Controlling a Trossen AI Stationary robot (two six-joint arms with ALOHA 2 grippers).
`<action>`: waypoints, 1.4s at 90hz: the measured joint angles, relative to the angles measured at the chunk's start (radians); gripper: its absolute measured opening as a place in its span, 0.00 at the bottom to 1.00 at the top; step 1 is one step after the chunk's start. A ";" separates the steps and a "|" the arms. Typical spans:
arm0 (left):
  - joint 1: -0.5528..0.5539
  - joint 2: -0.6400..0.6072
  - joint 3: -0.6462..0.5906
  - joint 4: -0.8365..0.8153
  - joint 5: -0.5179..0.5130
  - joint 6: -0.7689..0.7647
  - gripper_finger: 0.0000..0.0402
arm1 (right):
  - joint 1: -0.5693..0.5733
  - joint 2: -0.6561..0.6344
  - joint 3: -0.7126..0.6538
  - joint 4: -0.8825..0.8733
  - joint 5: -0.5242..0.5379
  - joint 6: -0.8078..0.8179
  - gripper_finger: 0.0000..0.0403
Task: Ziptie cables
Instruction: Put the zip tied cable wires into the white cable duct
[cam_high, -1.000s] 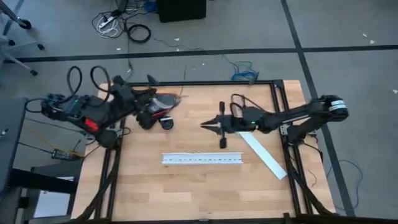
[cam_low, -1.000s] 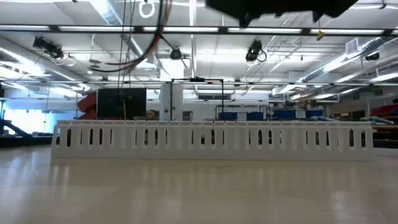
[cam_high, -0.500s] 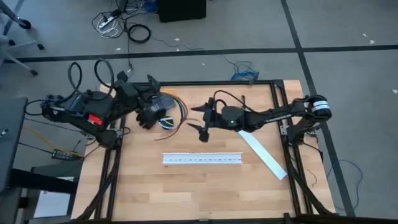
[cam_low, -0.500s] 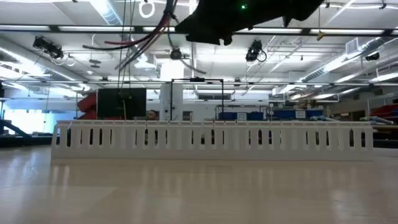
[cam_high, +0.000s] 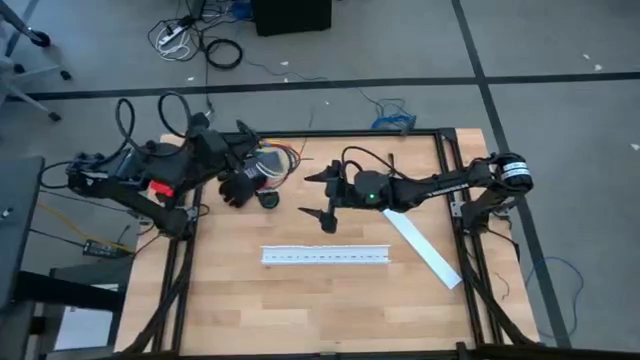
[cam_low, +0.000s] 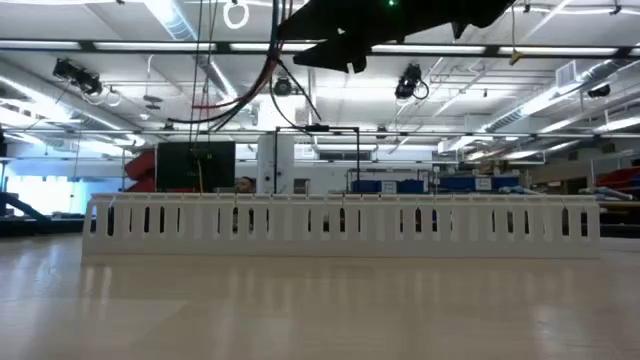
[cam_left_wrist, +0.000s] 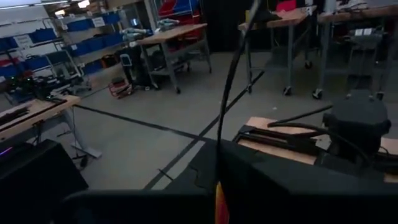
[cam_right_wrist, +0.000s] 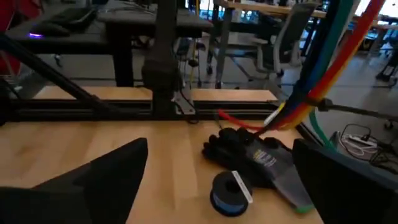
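Right hand hovers over the worktop, fingers spread wide, holding nothing. Left hand grips the cables (grip partly hidden) near the far-left edge.

Location: industrial robotics lab or workshop. Indicators: grey concrete floor marked with black tape lines; wooden-topped table in a black metal frame; wheeled wooden workbenches; blue storage bins; exposed ceiling with fluorescent strip lights.
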 joint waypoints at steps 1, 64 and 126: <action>0.000 0.001 0.000 0.001 0.001 0.000 0.00 | 0.000 0.000 0.000 0.000 0.000 -0.001 0.96; 0.006 0.045 0.000 0.070 0.025 0.027 0.00 | -0.014 0.113 0.000 0.241 0.022 -0.077 0.93; 0.006 0.076 0.000 0.143 0.036 0.072 0.00 | 0.003 0.113 0.000 0.268 0.097 -0.111 0.61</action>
